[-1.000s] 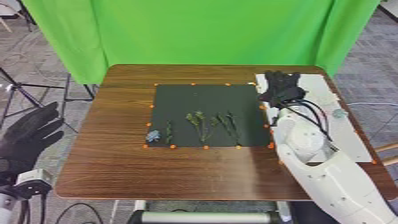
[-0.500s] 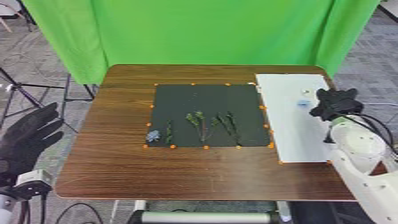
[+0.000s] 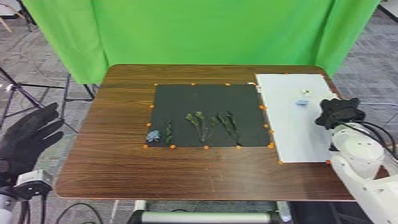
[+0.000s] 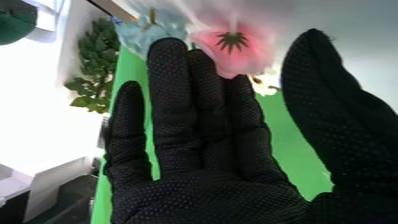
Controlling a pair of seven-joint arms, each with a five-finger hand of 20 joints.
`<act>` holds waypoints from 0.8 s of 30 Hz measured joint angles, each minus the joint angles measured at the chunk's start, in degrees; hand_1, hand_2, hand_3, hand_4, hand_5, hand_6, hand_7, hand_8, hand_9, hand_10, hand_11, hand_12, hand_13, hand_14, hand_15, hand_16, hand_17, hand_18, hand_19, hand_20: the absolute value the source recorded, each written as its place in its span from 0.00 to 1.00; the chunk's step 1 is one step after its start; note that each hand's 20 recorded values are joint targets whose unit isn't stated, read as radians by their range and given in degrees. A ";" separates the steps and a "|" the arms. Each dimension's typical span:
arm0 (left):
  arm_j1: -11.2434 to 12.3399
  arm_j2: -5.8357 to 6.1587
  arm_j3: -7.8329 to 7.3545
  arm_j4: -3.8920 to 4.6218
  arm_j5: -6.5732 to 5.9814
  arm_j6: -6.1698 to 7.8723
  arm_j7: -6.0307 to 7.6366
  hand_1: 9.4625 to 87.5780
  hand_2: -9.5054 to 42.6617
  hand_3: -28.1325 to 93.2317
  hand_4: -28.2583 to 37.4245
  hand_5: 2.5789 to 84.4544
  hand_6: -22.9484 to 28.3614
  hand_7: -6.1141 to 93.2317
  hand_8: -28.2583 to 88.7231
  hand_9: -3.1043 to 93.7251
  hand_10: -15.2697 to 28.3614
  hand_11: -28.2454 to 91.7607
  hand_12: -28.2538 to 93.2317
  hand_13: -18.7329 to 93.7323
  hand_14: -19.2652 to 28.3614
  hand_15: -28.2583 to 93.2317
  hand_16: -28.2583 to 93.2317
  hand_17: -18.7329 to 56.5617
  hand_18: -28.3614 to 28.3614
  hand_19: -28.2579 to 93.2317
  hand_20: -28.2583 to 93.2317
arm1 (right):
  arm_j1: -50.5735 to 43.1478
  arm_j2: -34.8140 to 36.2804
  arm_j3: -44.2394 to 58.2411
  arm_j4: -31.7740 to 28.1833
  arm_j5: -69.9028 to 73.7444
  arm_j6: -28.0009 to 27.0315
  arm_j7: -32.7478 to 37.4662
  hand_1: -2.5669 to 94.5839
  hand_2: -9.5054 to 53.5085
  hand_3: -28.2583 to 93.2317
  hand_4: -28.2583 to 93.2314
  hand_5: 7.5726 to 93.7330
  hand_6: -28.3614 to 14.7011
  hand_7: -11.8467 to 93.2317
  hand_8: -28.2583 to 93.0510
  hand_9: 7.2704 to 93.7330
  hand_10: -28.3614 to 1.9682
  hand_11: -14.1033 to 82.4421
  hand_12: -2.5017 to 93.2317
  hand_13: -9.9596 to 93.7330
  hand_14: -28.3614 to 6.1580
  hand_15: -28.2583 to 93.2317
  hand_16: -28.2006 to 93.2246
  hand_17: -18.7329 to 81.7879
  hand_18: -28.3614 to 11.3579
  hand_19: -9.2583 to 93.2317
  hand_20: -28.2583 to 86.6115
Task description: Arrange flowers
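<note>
We see our left hand [image 3: 25, 140], open, beside the table [image 3: 115, 170]. On the black mat [image 3: 185, 100], a blue flower [image 3: 153, 135] lies left of green sprigs [image 3: 230, 125]. Another blue bloom [image 3: 302, 102] lies on the white board [image 3: 298, 132]; our right hand [image 3: 339, 113], open, is at its right edge.

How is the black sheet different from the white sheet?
The black sheet is wider and squarer; the white sheet is long and narrow. The black sheet carries green stems and a blue flower, while the white sheet has a pale blue flower and a whitish flower. Both lie flat on the wooden table.
</note>
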 measured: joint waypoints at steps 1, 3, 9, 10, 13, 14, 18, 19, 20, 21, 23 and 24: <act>0.01 -0.02 0.00 -0.02 0.00 0.02 0.00 0.18 0.13 0.81 0.00 0.27 0.49 0.30 0.14 0.23 0.57 0.37 0.38 0.31 0.64 0.41 0.29 0.11 0.82 0.55 0.32 | 0.05 0.08 -0.27 0.36 -0.14 0.57 0.13 0.49 0.01 0.91 0.00 0.52 0.72 0.68 0.24 0.65 0.74 0.51 0.54 0.72 0.74 0.68 0.53 0.37 0.26 0.77 0.64; 0.05 -0.10 0.00 -0.08 0.00 0.06 0.02 0.18 0.13 0.81 0.00 0.27 0.49 0.30 0.14 0.23 0.57 0.37 0.38 0.31 0.64 0.41 0.29 0.11 0.82 0.55 0.32 | 0.20 0.22 -0.92 1.38 -0.40 3.33 0.19 0.51 0.02 0.92 0.00 0.60 0.73 0.68 0.26 0.76 0.75 0.49 0.60 0.78 0.72 0.70 0.53 0.40 0.27 0.78 0.65; 0.36 -0.27 -0.04 -0.24 0.00 0.15 0.14 0.18 0.13 0.82 0.01 0.27 0.49 0.30 0.15 0.23 0.57 0.37 0.38 0.31 0.64 0.41 0.28 0.11 0.82 0.55 0.32 | 0.08 0.26 -1.63 3.01 -0.65 14.87 -0.80 0.50 0.00 0.94 0.00 0.65 0.72 0.66 0.27 0.81 0.75 0.50 0.62 0.81 0.72 0.73 0.53 0.41 0.26 0.79 0.65; 0.42 -0.28 -0.08 -0.25 0.00 0.18 0.16 0.18 0.13 0.82 0.01 0.27 0.49 0.30 0.15 0.23 0.57 0.38 0.38 0.31 0.64 0.41 0.28 0.11 0.82 0.55 0.32 | 0.08 0.26 -1.63 2.83 -0.68 15.27 -1.02 0.50 0.00 0.94 0.00 0.65 0.72 0.66 0.27 0.82 0.75 0.50 0.63 0.81 0.71 0.73 0.53 0.41 0.26 0.79 0.65; 0.64 -0.31 -0.19 -0.34 0.00 0.27 0.22 0.18 0.13 0.82 0.01 0.27 0.49 0.29 0.15 0.23 0.57 0.38 0.38 0.31 0.64 0.41 0.28 0.11 0.82 0.55 0.32 | 0.19 0.24 -1.98 1.50 -0.53 15.39 -1.52 0.50 0.00 0.94 0.01 0.65 0.72 0.66 0.28 0.82 0.75 0.49 0.64 0.81 0.71 0.73 0.52 0.41 0.26 0.79 0.65; 0.72 -0.33 -0.23 -0.39 0.00 0.30 0.23 0.18 0.13 0.82 0.01 0.27 0.49 0.29 0.15 0.23 0.57 0.38 0.38 0.31 0.64 0.41 0.28 0.11 0.82 0.55 0.32 | 0.36 0.20 -2.35 0.89 -0.36 15.53 -1.71 0.50 0.00 0.94 0.01 0.65 0.72 0.66 0.28 0.82 0.75 0.49 0.64 0.81 0.71 0.73 0.52 0.41 0.26 0.79 0.65; 0.90 -0.43 -0.30 -0.44 0.00 0.36 0.23 0.18 0.13 0.82 0.01 0.27 0.49 0.29 0.15 0.23 0.57 0.38 0.38 0.31 0.64 0.41 0.28 0.11 0.82 0.55 0.31 | 3.12 -0.27 -6.64 -1.70 0.74 16.75 -2.93 0.50 0.00 0.94 0.01 0.66 0.72 0.66 0.28 0.82 0.75 0.49 0.63 0.81 0.71 0.74 0.52 0.41 0.26 0.79 0.66; 0.89 -0.44 -0.28 -0.44 0.00 0.36 0.21 0.18 0.13 0.81 0.01 0.27 0.49 0.30 0.15 0.23 0.57 0.38 0.38 0.31 0.64 0.41 0.28 0.11 0.82 0.55 0.32 | 4.38 -0.58 -8.33 -2.21 1.05 17.19 -3.46 0.50 0.00 0.95 0.02 0.66 0.72 0.66 0.28 0.82 0.75 0.49 0.63 0.81 0.70 0.74 0.53 0.41 0.26 0.79 0.66; 0.89 -0.44 -0.24 -0.44 0.00 0.36 0.18 0.18 0.13 0.81 0.00 0.27 0.49 0.30 0.15 0.23 0.57 0.38 0.38 0.31 0.64 0.41 0.28 0.11 0.82 0.55 0.32 | 5.81 -1.04 -10.12 -2.60 1.33 17.66 -4.15 0.49 0.00 0.95 0.02 0.66 0.72 0.65 0.28 0.82 0.76 0.50 0.63 0.81 0.69 0.75 0.53 0.42 0.26 0.80 0.66; 0.88 -0.44 -0.17 -0.44 0.00 0.36 0.14 0.18 0.13 0.81 0.00 0.27 0.49 0.30 0.15 0.23 0.57 0.38 0.38 0.31 0.64 0.41 0.28 0.11 0.82 0.55 0.32 | 7.40 -1.72 -11.94 -2.92 1.64 18.06 -5.00 0.49 0.00 0.95 0.03 0.67 0.71 0.65 0.28 0.83 0.76 0.50 0.64 0.81 0.69 0.75 0.52 0.42 0.26 0.80 0.66; 0.84 -0.44 -0.01 -0.44 0.00 0.36 0.06 0.18 0.13 0.82 0.00 0.27 0.49 0.30 0.15 0.23 0.57 0.38 0.38 0.31 0.64 0.41 0.28 0.11 0.82 0.55 0.31 | 10.55 -3.66 -15.12 -3.37 2.37 18.48 -6.90 0.49 0.00 0.95 0.03 0.68 0.71 0.65 0.28 0.84 0.76 0.50 0.64 0.82 0.68 0.77 0.52 0.42 0.25 0.80 0.66; 0.81 -0.44 0.10 -0.44 0.00 0.36 0.04 0.18 0.13 0.82 0.00 0.27 0.49 0.30 0.15 0.23 0.57 0.38 0.38 0.31 0.64 0.41 0.28 0.11 0.82 0.55 0.31 | 12.11 -4.93 -16.55 -3.55 2.76 18.58 -7.86 0.49 0.00 0.95 0.04 0.68 0.71 0.64 0.28 0.84 0.76 0.50 0.64 0.82 0.67 0.77 0.52 0.42 0.25 0.80 0.66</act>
